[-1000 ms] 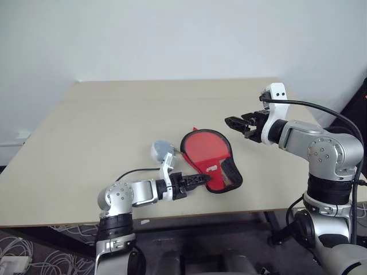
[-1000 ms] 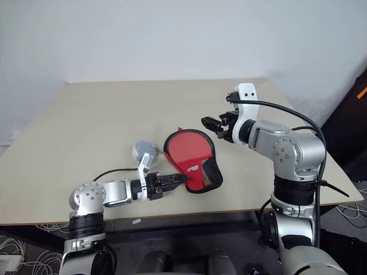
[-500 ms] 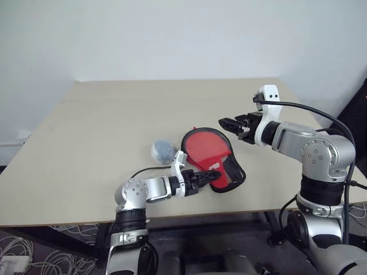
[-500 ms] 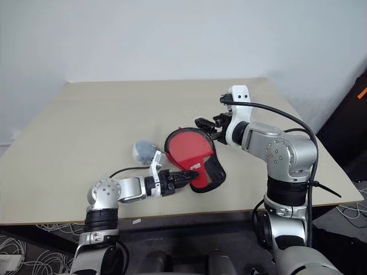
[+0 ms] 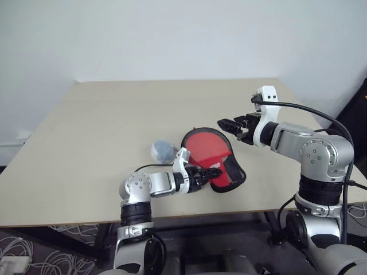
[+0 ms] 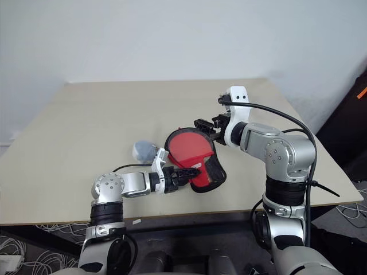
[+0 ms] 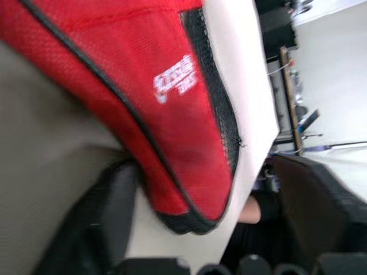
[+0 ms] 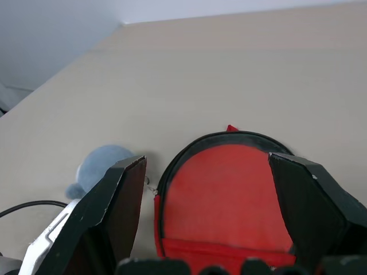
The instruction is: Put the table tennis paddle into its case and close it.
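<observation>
Counter (image 5: 103, 132): wide, pale, bare across its far half. All the action sits near the front edge, right of centre.

Case (image 5: 213, 154): red, lying flat, round end toward the far side, black mesh end toward the near right. Black edging runs round the lobe; white logo on the narrow near end. Whether the paddle is already inside cannot be told; no wooden handle shows.

Small grey-blue round item (image 5: 162, 150): just left of the case, joined to it by a short metal chain.

Right claw (image 5: 228, 124): hovers above the far right rim of the case, fingers spread, holding nothing.

Left claw (image 5: 209, 173): low at the near left edge of the narrow end, by the logo. From the wrist, the fingers stand apart on either side of that end; a firm pinch cannot be confirmed.

Judgement on the step: get a hold on the near edge of the fabric. Best done by keeping the lower finger flat to the counter, sliding it under the edging, and closing slowly so the soft cover does not skate away. The right claw could steady the far rim.
</observation>
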Controlling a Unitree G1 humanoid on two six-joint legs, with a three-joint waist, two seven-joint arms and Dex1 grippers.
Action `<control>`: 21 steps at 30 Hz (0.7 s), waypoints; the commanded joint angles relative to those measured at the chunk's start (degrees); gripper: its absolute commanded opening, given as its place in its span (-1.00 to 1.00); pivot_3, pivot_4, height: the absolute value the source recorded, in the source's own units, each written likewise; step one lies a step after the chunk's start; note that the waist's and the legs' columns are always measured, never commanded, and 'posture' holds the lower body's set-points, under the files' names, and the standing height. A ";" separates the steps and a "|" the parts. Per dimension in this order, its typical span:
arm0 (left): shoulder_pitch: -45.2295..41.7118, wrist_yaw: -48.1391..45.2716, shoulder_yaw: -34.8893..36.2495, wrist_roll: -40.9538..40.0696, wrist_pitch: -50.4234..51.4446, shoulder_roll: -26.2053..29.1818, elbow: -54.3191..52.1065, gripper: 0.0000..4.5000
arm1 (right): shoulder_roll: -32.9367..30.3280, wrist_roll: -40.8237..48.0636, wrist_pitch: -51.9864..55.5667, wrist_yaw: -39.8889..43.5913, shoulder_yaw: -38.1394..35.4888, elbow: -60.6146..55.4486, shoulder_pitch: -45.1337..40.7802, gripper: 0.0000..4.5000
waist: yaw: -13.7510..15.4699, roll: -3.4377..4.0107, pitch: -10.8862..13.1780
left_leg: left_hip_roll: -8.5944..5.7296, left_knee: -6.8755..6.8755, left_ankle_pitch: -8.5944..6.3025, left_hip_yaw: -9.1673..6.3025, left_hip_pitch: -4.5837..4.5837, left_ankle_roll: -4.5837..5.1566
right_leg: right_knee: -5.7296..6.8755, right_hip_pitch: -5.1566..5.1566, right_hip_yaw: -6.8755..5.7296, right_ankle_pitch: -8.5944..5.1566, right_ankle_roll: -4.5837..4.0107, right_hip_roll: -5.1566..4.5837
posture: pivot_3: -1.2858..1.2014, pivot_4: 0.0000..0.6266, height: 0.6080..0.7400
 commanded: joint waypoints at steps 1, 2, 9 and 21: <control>1.41 1.52 -0.68 2.32 3.68 0.72 0.44 0.07 | 0.28 1.04 -0.31 -0.22 -0.92 -1.77 -2.14 0.65 | -0.01 0.00 0.00 | 0.00 -0.02 0.00 0.00 0.01 0.00 | 0.00 -0.01 0.00 0.00 0.00 0.00 | 0.03 -1.00 1.00; 1.48 1.51 -0.81 2.55 3.95 0.84 0.31 -0.11 | 0.32 1.05 -0.28 -0.25 -0.93 -1.75 -2.17 0.65 | 0.01 0.00 0.00 | 0.00 -0.04 0.00 0.00 0.01 0.00 | -0.01 -0.01 0.00 0.00 0.00 0.00 | 0.03 -1.00 1.00; 2.72 -1.46 -5.70 2.63 6.49 3.38 -1.90 -0.98 | 0.48 0.87 -0.33 -0.29 -0.90 -1.14 -2.66 0.65 | 0.01 0.01 0.00 | 0.00 -0.04 0.00 0.01 0.00 -0.01 | -0.03 0.00 0.01 0.00 0.00 0.00 | 0.03 -1.00 1.00; 8.62 0.00 -14.28 -26.76 6.50 19.42 -12.01 -0.98 | 1.65 1.16 0.48 -0.39 -0.50 -1.29 -1.94 0.65 | -0.04 0.03 0.01 | 0.04 -0.25 0.00 0.02 0.01 -0.02 | -0.02 -0.16 0.07 -0.01 -0.02 0.00 | 0.03 -1.00 1.00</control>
